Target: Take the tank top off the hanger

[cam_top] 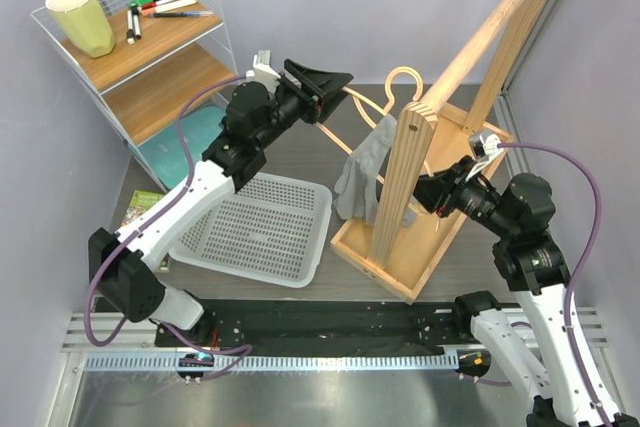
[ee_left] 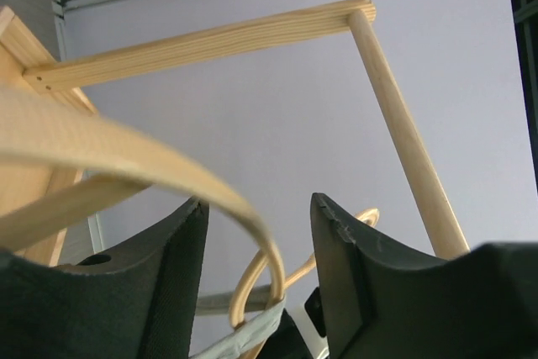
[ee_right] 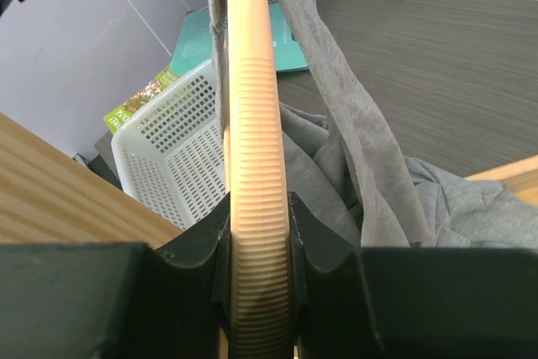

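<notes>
Where the shelf (cam_top: pixel 150 52) stands far left, it holds a yellow cup (cam_top: pixel 82 19) and some pens (cam_top: pixel 160 2); right of it and nearer lies the white basket (cam_top: pixel 255 227). My left pincer (ee_left: pixel 258 208) stands wide beyond the basket's far edge, one curved arm of the hanger (cam_top: pixel 400 82) passing between its fingers. Further right the tank top (cam_top: pixel 362 172) droops from the hanger, a strap over its ribbed arm, hem by the wooden tray's (cam_top: pixel 390 269) left wall. My right pincer (ee_right: pixel 256 233) is clamped on that ribbed arm.

Left gripper (ee_left: pixel 256 208) jaws apart; right gripper (ee_right: pixel 257 224) jaws clamped.
</notes>
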Available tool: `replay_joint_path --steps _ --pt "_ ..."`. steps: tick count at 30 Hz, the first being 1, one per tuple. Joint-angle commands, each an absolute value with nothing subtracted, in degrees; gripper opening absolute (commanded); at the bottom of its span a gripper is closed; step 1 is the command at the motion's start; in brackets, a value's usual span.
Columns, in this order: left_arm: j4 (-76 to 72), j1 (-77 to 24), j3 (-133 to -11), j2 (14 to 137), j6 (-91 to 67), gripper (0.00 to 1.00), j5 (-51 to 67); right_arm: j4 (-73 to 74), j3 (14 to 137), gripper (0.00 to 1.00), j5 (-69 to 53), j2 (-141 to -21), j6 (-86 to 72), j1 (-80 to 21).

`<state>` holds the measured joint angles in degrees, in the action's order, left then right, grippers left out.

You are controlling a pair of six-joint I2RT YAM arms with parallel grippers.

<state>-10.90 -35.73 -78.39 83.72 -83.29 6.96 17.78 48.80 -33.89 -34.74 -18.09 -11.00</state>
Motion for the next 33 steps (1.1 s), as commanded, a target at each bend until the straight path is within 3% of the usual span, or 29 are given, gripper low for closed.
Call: replay_joint_path --steps 1,3,7,10,13,15,18,23,33 --pt "-12.3 -35.9 -81.9 85.0 -80.8 0.48 4.6 15.6 48.7 0.01 -36.8 -33.8 -16.3 -10.8" --pt "-13.0 -35.9 -82.3 86.3 -81.1 0.41 5.2 16.2 48.3 0.01 -37.4 -33.7 -15.8 -10.8" --pt "-16.1 -35.9 -82.8 88.6 -83.1 0.14 8.8 17.1 48.4 0.02 -37.4 -33.9 -15.6 -10.8" --pt "-17.4 -35.9 -83.6 89.5 -83.2 0.00 10.5 17.9 48.7 0.12 -37.1 -34.4 -16.5 -10.8" --pt "-17.4 -35.9 -83.8 89.1 -83.0 0.00 10.9 17.8 48.8 0.18 -36.0 -33.8 -18.6 -10.8" --pt "-17.6 -35.9 -83.7 88.9 -83.1 0.00 11.0 17.8 49.0 0.34 -35.2 -33.5 -19.7 -10.8" --pt "-18.4 -35.9 -83.1 88.3 -84.0 0.00 12.1 18.5 50.2 0.45 -35.2 -32.7 -19.7 -10.8" --pt "-18.8 -35.9 -82.7 87.1 -83.6 0.00 13.2 22.4 57.0 0.50 -26.2 -33.1 -21.6 -10.7" --pt "-13.5 -35.9 -86.9 86.2 -74.2 0.00 12.7 25.0 58.4 0.53 -24.1 -34.8 -22.9 -10.8"
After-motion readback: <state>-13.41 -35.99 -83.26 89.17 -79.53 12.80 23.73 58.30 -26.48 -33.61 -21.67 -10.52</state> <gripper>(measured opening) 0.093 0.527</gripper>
